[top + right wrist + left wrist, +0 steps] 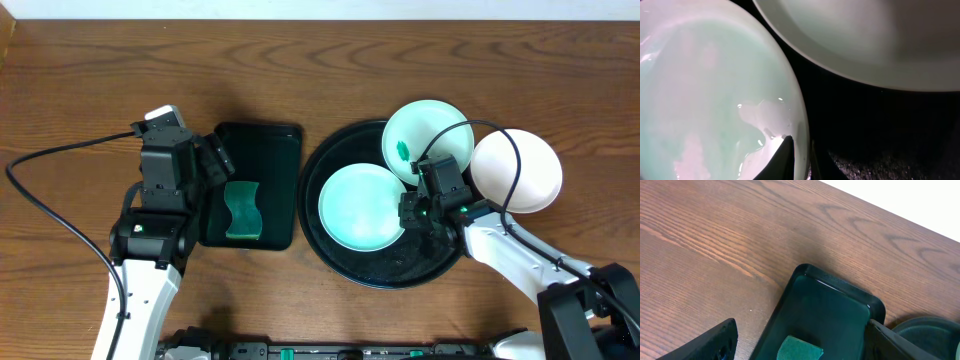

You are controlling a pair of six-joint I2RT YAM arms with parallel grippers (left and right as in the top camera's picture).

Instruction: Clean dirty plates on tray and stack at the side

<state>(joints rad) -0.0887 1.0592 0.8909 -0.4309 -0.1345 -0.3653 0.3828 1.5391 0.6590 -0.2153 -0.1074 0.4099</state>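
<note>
R tool (405, 213) clamped on rim of mint plate (355, 207), mid round tray (385, 272). Smeared mint plate (428, 135) at tray's far edge; white plate (522, 170) just right of tray. L tool (218, 162) spread wide, left of tray.

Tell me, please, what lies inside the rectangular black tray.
A green sponge lies in the rectangular tray, toward the robot's end. The open left gripper covers part of its left edge; nothing else shows.

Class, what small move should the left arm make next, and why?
Probably the left gripper should lower and close on the green sponge: its jaws stand open above it in the rectangular tray, the right gripper pinches the mint plate by its rim, and the rear plate bears a green smear.
</note>
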